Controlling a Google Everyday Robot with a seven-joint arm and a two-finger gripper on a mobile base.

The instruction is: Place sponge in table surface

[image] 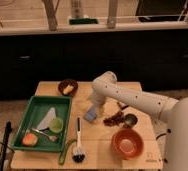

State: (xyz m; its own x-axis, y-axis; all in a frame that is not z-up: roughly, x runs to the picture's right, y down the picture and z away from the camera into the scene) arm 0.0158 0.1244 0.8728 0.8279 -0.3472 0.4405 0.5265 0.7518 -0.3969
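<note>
The sponge [90, 115], a small blue-grey pad, lies flat on the light wooden table surface [100, 146] near its middle. My gripper [95, 105] points down right over the sponge's far edge, at the end of the white arm that reaches in from the right. Its fingers look open around the sponge's top end, and I cannot tell if they touch it. The sponge rests on the planks, not lifted.
A green tray [39, 103] at the left holds an orange lump [29, 140] and a green cup [55, 124]. A black-bristled dish brush [78, 148] lies in front of the sponge. An orange bowl [126, 143] stands front right, a dark bowl [68, 87] at the back.
</note>
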